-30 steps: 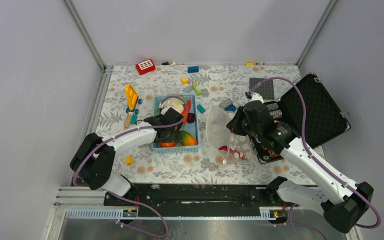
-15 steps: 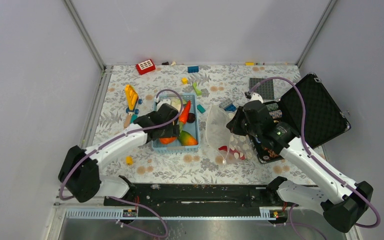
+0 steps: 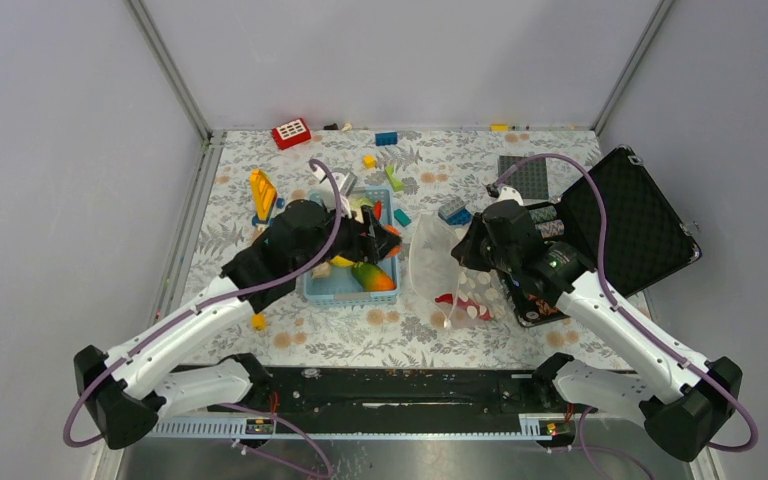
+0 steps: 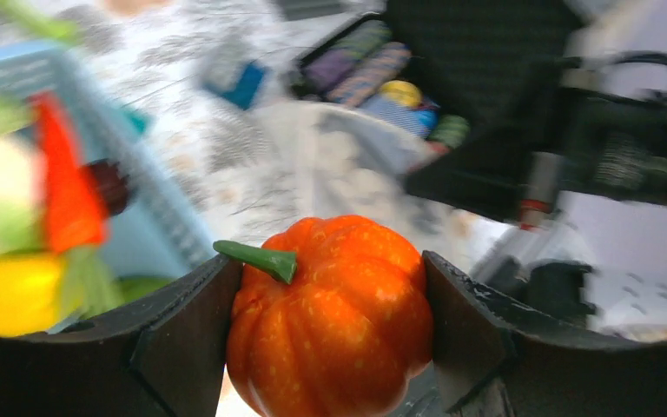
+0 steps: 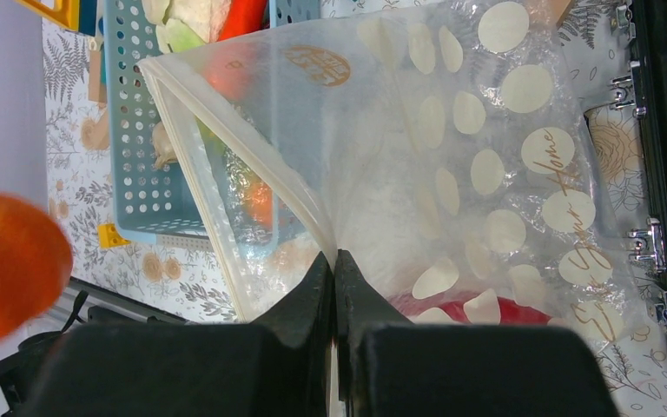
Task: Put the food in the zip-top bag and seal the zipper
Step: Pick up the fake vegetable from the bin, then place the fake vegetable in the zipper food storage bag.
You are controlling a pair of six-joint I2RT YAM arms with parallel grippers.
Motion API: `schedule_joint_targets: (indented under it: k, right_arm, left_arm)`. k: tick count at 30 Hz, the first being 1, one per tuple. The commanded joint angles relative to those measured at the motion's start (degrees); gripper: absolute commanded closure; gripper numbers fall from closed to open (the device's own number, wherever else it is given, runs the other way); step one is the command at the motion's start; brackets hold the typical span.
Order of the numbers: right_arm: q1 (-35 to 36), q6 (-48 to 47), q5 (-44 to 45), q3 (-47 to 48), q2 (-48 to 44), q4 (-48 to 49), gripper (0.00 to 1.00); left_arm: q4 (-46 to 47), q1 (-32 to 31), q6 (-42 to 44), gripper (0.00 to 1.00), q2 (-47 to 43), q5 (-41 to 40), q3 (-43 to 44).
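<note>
Soft, bright, even light fills the overhead view; the light-blue basket casts only a faint shadow. At the left wrist the orange pumpkin right of the basket is sharp, while the basket and all beyond it are smeared, probably by motion. At the right wrist the dotted bag beside the basket glints mildly on its creases.
</note>
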Motion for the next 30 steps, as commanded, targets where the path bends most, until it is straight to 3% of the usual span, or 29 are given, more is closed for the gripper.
schedule_joint_targets:
  k: [1,11,24,28,30]
  right_arm:
    - [-0.5,0.4,-1.0,0.6,-0.1,1.8,1.0]
    - [-0.5,3.0,-10.0,0.4,-0.5,5.4,1.0]
    - [-0.4,3.8,-18.4,1.0,-2.2,6.7,1.0]
    - [-0.6,4.1,-20.0,1.4,-2.2,6.8,1.0]
    - [-0.5,4.4,-20.6,1.5,-2.0,6.6,1.0]
  left_arm:
    - [20.8,-3.3,2.2,0.72,0.5,19.2,-1.4]
    - [26.7,-8.7,8.7,0.74,9.4,21.1,-2.5]
    - [24.2,-8.9,8.4,0.73,13.4,9.9,-3.4]
    - [22.6,-9.4,8.6,0.62,13.6,6.0,-3.4]
    - [22.0,-9.7,8.5,0.49,13.8,4.4,-3.0]
